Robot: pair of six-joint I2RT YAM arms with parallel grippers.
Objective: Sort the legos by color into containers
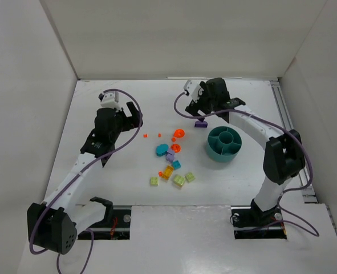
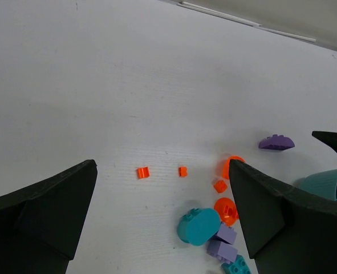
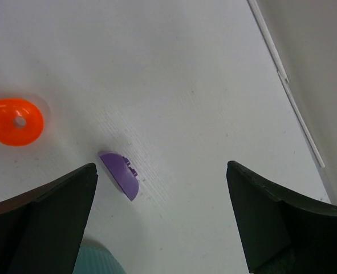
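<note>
The legos lie loose mid-table: two round orange pieces [image 1: 179, 133], a teal oval [image 1: 162, 150], purple bricks [image 1: 170, 155], an orange brick [image 1: 167, 172] and yellow-green bricks [image 1: 179, 181]. A purple half-round piece [image 1: 201, 123] lies apart, left of the round teal dish [image 1: 224, 144]. My right gripper [image 1: 195, 113] hovers open well above the table near that purple piece [image 3: 120, 174], which sits near its left finger. My left gripper [image 1: 135, 120] is open and empty, left of the pile, with two tiny orange bits [image 2: 142, 172] between its fingers.
White walls close in the table at the back and both sides. A rail [image 1: 282, 114] runs along the right edge. The dish's rim shows in the left wrist view [image 2: 328, 185] and in the right wrist view [image 3: 97, 260].
</note>
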